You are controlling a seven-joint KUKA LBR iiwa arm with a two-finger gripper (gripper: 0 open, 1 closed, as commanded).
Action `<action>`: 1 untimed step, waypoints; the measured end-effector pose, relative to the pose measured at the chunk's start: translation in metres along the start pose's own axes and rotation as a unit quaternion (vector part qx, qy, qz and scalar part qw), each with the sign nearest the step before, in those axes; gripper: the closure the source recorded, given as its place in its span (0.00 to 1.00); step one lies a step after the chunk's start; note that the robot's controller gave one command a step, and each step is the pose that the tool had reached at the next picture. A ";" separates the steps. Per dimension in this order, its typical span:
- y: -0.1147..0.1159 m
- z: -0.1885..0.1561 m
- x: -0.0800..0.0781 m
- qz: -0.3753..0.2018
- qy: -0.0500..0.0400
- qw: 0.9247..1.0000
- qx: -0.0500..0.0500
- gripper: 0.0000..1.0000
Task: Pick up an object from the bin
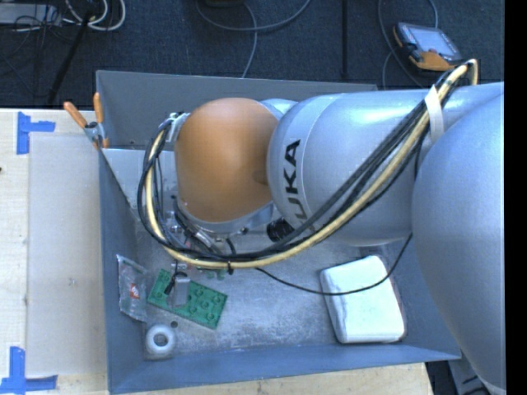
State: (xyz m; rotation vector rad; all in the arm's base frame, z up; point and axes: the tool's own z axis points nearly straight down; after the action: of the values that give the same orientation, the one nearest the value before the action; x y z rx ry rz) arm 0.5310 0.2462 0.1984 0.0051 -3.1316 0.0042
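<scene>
Pincer low under orange wrist cover, over left end of green studded plate, which lies at 8 o'clock in bin. Released or clenched: cannot tell. Clear plastic packet just beside, at pincer's 9 o'clock. White ring near, 6 o'clock. White rectangular block well apart, 3 o'clock.
</scene>
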 end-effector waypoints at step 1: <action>-0.070 0.098 0.007 0.003 0.000 1.000 0.002 0.00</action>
State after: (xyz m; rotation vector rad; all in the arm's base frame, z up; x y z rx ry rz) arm 0.5233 0.1761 0.1005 -0.0043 -3.1309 0.0092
